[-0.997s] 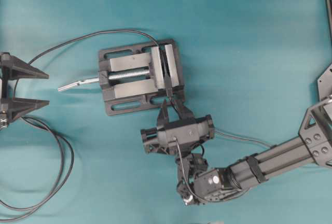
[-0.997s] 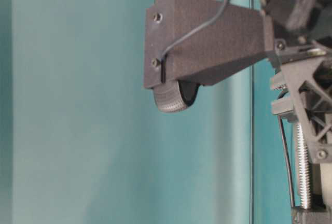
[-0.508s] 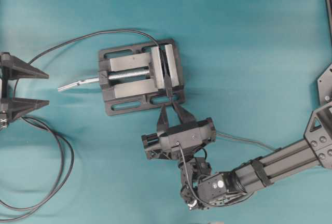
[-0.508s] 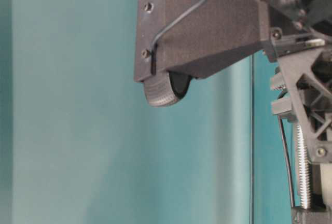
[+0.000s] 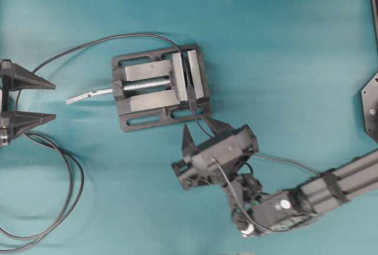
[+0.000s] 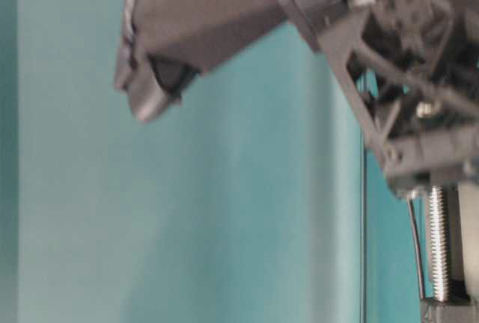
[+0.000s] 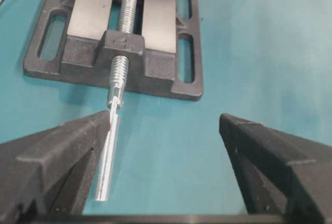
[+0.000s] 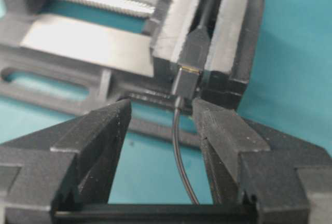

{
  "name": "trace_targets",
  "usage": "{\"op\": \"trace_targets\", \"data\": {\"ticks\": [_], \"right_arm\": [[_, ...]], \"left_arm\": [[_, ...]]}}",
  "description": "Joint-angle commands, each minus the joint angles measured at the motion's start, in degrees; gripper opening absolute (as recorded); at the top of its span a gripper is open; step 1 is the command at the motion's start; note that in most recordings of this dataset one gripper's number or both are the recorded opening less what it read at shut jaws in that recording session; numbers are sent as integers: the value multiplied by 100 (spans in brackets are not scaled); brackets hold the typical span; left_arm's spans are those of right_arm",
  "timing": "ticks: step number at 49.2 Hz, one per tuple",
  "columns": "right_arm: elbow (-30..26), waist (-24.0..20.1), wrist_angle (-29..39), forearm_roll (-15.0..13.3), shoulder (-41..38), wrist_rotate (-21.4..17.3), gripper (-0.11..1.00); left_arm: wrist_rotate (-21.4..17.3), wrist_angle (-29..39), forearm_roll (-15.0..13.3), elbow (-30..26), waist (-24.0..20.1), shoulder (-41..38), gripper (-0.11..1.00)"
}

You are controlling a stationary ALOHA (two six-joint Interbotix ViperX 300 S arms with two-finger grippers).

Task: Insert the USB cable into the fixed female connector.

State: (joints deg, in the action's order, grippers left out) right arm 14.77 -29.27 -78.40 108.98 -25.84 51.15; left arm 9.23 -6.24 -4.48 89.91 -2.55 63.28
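You are looking at the right tool [image 8: 161,125], spread and gripping nothing, with the thin dark grey USB cable [image 8: 179,146] running lengthwise between its fingers, plug seemingly seated in the tiny black socket block [image 8: 196,47] straight ahead.

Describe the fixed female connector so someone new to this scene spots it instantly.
Find the grey metal vise on the teal table. Clamped between its jaws sits the fixed female connector, a tiny black block ending the long looping cable. Unlike the USB cable plug butted against it with a strip of metal showing, it is gripped by the vise.
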Motion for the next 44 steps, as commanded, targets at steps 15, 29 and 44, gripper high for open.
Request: {"op": "trace_targets", "data": {"ticks": [15,29,44], "right_arm": [[1767,-141,1485,-615,1652,-167,58],[3322,-114,1617,-1890,2769,-747,58],[5010,264,2039,-3507,4069,-1644,57]], "left_arm": [[53,-53,-9,-62,-9,-35,100],[62,-53,-9,-62,-9,-26,100],[62,-53,-9,-62,-9,-26,100]]}}
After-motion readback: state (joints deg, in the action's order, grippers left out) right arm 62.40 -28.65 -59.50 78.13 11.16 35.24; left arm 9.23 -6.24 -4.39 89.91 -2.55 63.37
